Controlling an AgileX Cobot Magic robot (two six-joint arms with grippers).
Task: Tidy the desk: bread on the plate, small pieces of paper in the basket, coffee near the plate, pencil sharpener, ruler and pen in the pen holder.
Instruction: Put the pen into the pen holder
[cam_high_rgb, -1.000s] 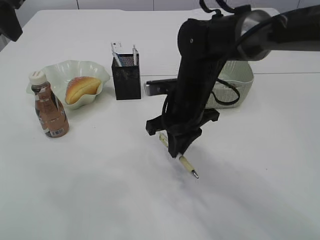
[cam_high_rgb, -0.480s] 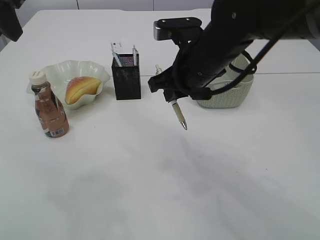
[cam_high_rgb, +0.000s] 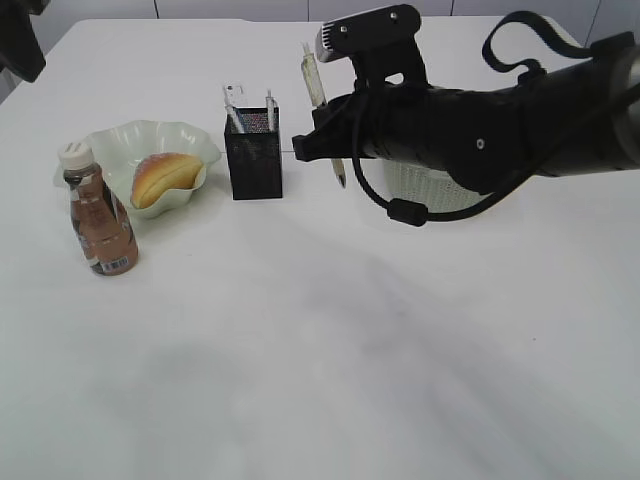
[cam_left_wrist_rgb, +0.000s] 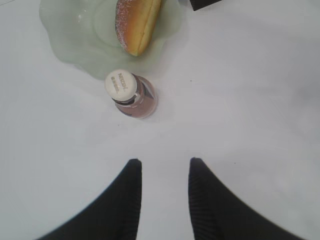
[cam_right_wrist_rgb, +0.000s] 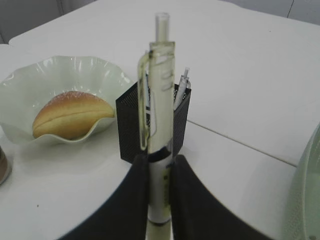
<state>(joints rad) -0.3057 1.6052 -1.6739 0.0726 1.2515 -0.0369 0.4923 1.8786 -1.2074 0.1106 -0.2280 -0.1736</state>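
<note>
Exterior view, table (cam_high_rgb: 300, 350): white, bearing everything below.
Right arm (cam_high_rgb: 480, 120): black, stretched across from the right, above the basket.
Basket (cam_high_rgb: 440, 190): pale woven, mostly hidden behind that arm, to the right of the clamped jaws.
Plate (cam_high_rgb: 120, 150): wavy-edged, pale green, far left of the right jaws, past the pen holder.
Bread (cam_high_rgb: 160, 175): lying on the plate.
Coffee (cam_high_rgb: 97, 215): bottle upright, touching or just beside the plate's near edge; directly ahead of the left jaws in the left wrist view.
Pen holder (cam_high_rgb: 252, 150): black mesh, 2 white items standing in it; just left of and below the right jaws.
Right gripper (cam_right_wrist_rgb: 160, 187): jaws clamped on the pen's lower barrel.
Left gripper (cam_left_wrist_rgb: 164, 190): jaws apart, holding nothing.
Pen (cam_high_rgb: 322, 110): near upright, tip down, in the air beside the pen holder.
</note>
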